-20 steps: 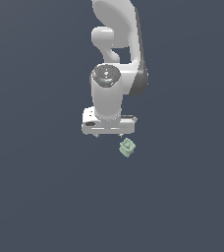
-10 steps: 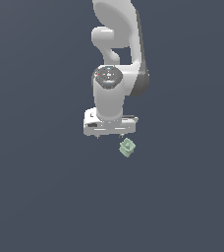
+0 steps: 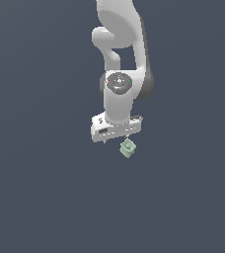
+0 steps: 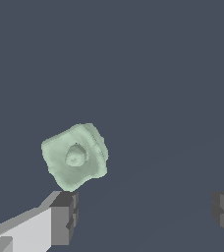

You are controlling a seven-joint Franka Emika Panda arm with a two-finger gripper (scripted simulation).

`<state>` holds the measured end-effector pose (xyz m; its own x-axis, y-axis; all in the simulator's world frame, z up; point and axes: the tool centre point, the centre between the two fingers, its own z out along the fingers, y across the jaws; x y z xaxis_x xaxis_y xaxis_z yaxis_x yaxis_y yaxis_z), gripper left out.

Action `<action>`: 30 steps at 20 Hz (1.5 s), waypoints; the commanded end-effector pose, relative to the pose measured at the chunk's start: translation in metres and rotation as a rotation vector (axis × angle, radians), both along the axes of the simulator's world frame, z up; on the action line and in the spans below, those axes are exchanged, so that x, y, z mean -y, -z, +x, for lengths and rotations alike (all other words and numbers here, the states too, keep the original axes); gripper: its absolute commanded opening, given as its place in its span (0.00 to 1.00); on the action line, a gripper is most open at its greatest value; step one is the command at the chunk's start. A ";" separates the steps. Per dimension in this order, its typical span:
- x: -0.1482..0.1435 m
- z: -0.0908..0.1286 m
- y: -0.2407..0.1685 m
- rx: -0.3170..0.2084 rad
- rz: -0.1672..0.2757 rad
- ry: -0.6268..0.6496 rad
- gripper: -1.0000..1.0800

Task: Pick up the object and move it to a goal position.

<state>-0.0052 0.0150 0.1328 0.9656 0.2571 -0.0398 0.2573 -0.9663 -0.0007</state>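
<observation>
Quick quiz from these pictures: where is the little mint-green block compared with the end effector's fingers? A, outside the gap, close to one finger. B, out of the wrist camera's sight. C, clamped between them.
A: in the wrist view the mint-green block lies beyond one finger of the wide-open end effector, not between the two.

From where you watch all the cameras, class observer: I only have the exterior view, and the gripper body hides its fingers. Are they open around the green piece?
Observer: The wrist view shows the gripper open, its two dark fingertips far apart.
Operator: Is the object between them?
Observer: No. The object sits off-centre, just beyond one fingertip rather than in the gap.
Operator: I see only a small green block. Any detail on it?
Observer: Its upward face has a round recess with a small bump in the middle.
Operator: Is a finger touching it?
Observer: I cannot tell; the edges nearly meet in the wrist view.
</observation>
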 end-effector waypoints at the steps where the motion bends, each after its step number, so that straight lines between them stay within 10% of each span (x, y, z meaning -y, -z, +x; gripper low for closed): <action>1: -0.010 -0.001 0.007 0.005 0.002 -0.078 0.96; 14: -0.055 -0.007 0.037 0.032 0.016 -0.421 0.96; 30: -0.061 -0.009 0.065 0.035 0.018 -0.467 0.96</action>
